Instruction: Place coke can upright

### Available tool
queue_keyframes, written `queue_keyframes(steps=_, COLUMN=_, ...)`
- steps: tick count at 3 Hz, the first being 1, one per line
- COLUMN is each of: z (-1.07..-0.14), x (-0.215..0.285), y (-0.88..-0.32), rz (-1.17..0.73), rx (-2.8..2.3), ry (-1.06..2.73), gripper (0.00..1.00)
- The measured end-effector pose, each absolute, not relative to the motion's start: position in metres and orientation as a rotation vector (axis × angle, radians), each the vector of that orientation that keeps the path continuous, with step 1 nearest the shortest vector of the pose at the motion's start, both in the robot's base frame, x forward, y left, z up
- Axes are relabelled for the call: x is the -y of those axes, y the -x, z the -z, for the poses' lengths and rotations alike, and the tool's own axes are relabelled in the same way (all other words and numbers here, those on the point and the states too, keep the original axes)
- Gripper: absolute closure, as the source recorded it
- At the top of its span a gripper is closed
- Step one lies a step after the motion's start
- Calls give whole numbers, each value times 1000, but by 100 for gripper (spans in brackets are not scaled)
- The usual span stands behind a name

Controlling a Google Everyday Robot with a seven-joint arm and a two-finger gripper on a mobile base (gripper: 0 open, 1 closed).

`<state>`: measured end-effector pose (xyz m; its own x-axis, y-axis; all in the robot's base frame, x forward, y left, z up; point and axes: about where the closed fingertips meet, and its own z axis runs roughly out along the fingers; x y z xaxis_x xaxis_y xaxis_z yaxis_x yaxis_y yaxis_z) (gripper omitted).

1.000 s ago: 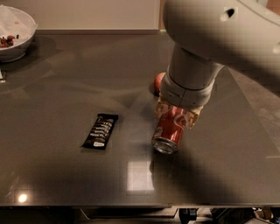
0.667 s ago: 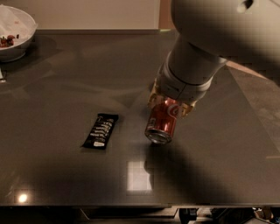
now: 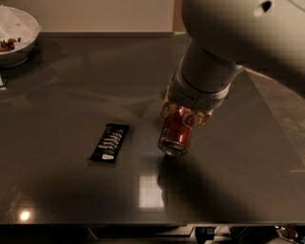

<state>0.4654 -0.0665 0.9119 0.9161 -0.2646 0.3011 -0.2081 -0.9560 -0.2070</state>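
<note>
Above the table (image 3: 66,95), clamping the coke can (image 3: 176,132) tight in the gripper (image 3: 185,114), nudged left versus a second ago; probably mid-tilt, not upright yet.

Dark glossy table (image 3: 71,200) with a square light reflection (image 3: 151,191) near its front edge, pale wall (image 3: 95,14) behind.

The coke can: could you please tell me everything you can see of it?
The coke can is a red, metallic-looking cylinder with white lettering and a silver end facing the camera. It is tilted, lower end toward the front edge of the dark table. The gripper, right of the table's centre, clamps its upper part, a finger on each side. Whether its lower rim touches the table cannot be told.
</note>
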Motion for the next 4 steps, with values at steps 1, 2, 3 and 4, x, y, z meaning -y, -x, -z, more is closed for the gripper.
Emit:
queue_keyframes(steps=1, z=-914, x=69, y=-469, rz=564, rx=-258, ry=2896, gripper=100)
queue_keyframes(steps=2, z=-917, x=70, y=-476, rz=668, rx=-70, ry=2853, gripper=100)
queue_keyframes(steps=3, z=-923, x=66, y=-481, rz=738, rx=88, ry=2759, gripper=100)
queue_keyframes(steps=4, z=-928, x=58, y=-480, rz=746, rx=197, ry=2650, gripper=100)
